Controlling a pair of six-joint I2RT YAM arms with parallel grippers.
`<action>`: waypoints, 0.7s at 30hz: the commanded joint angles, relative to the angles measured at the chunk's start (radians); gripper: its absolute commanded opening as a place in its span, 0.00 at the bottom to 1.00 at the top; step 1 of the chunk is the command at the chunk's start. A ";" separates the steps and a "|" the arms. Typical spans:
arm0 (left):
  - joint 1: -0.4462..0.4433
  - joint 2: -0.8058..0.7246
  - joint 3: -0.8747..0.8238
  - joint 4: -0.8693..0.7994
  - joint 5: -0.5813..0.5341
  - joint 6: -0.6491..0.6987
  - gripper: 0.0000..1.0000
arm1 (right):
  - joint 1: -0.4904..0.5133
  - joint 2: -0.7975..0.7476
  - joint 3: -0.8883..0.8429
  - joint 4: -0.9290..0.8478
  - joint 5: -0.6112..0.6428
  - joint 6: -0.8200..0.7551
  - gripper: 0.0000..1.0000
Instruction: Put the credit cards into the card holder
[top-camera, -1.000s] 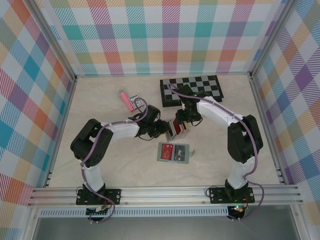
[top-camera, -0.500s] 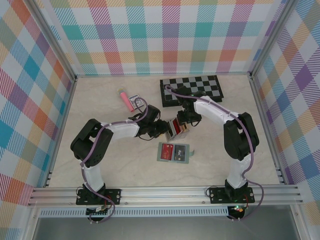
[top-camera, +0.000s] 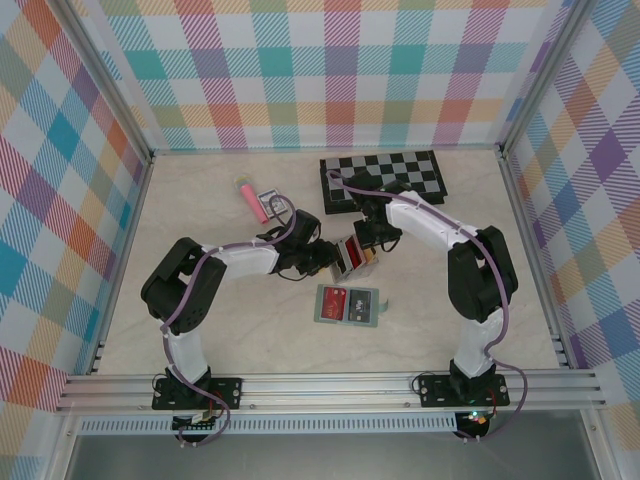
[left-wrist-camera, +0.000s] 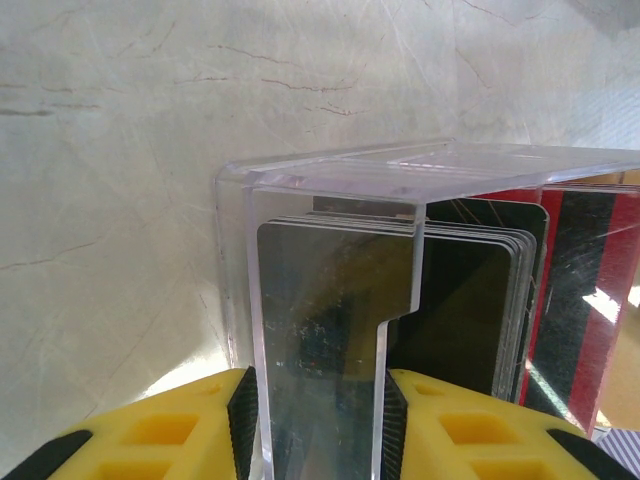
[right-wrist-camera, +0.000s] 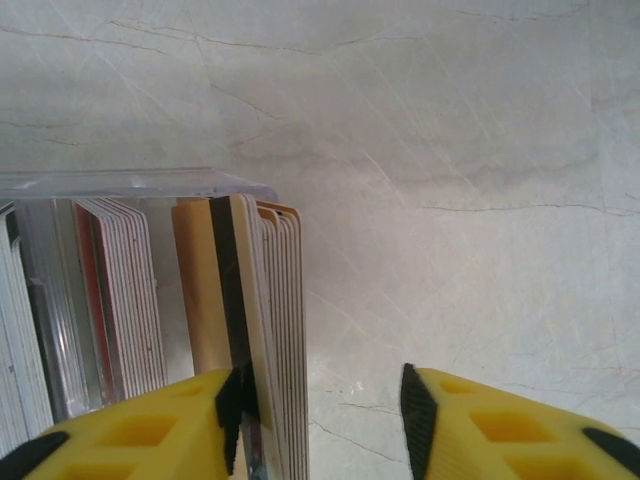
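Plastic, so probably light, stiff and slippery, the credit cards (right-wrist-camera: 275, 330) stand upright in a clear rack (left-wrist-camera: 330, 180) clamped by the left fingers (left-wrist-camera: 150, 435) over the middle of the tabletop (right-wrist-camera: 450, 150); the right fingers (right-wrist-camera: 500, 425), open, straddle the end stack, best pinched on flat faces.

Two units, left arm (top-camera: 215, 265) and right arm (top-camera: 440, 235): white link shells, black joint housings. A lilac cable (top-camera: 505, 330) is looped along each. Black base plates (top-camera: 198, 388) sit on an aluminium rail (top-camera: 330, 385). On left hand (left-wrist-camera: 318, 420) and right hand (right-wrist-camera: 320, 410), yellow fingers (right-wrist-camera: 500, 430) with hollow cells, black inner pads (right-wrist-camera: 410, 395).
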 joint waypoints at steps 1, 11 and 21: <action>0.013 0.019 -0.011 -0.050 -0.009 0.004 0.38 | 0.006 -0.031 0.031 -0.032 0.035 -0.015 0.42; 0.012 0.021 -0.012 -0.052 -0.006 0.004 0.38 | 0.015 -0.023 0.043 -0.047 0.041 -0.017 0.24; 0.013 0.002 -0.012 -0.063 -0.012 0.014 0.38 | 0.018 -0.075 0.052 -0.059 0.004 -0.001 0.10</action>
